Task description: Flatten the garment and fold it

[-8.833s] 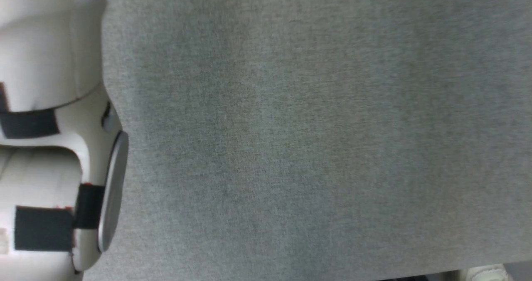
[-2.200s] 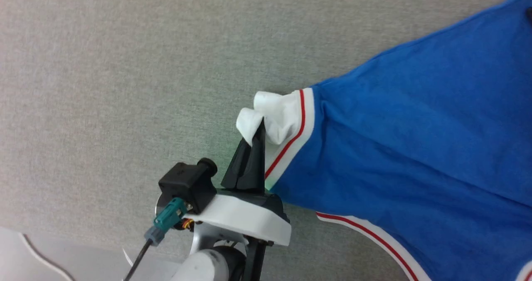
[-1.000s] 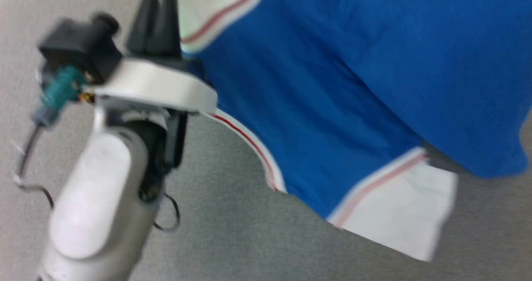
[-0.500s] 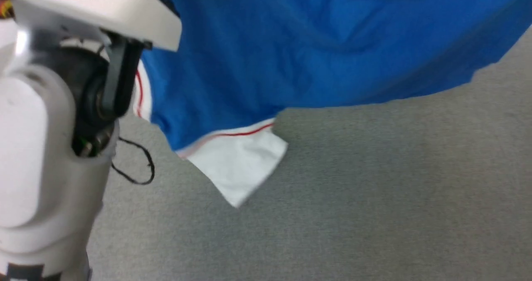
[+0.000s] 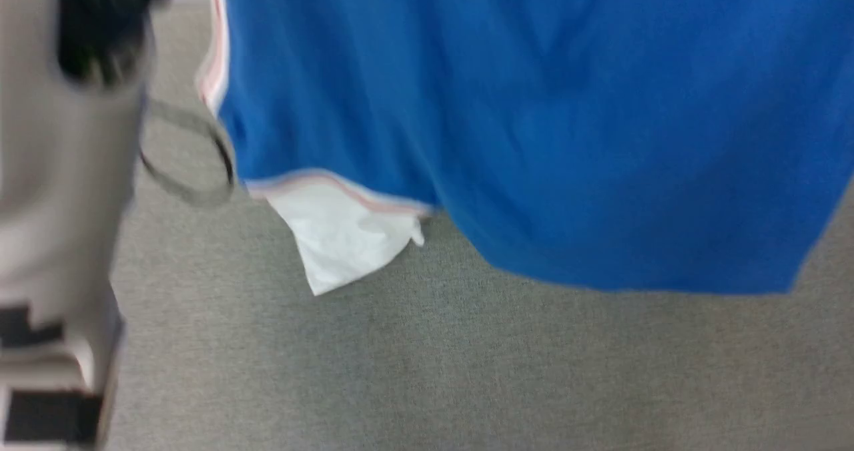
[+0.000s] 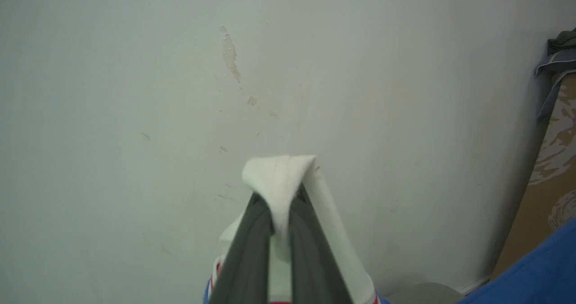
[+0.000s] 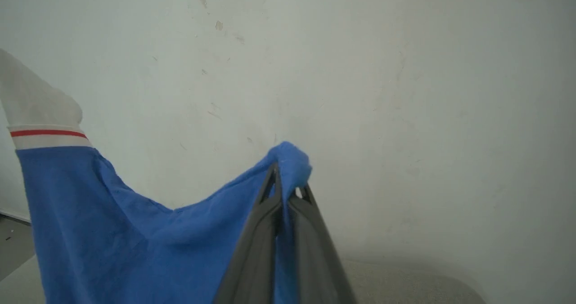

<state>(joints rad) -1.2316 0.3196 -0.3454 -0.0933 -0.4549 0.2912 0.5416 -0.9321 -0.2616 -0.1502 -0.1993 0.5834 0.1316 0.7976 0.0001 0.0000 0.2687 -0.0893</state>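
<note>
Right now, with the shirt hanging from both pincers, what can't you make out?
- Head view: the garment is cut off by the top edge, and motion blur smears its folds and the white sleeve.
- Head view: blur hides whether the hem touches the grey surface.
- Left wrist view: the left pincer covers how much sleeve it pinches.
- Right wrist view: bunched blue cloth hides which edge the right pincer grips.

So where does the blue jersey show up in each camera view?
Head view: the garment spans the top, with a white sleeve hanging at lower left.
Left wrist view: bottom centre, white cloth pinched in the left gripper; blue in the bottom right corner.
Right wrist view: left to centre, blue edge pinched in the right gripper.
Shared landmark: the grey surface underneath.
</note>
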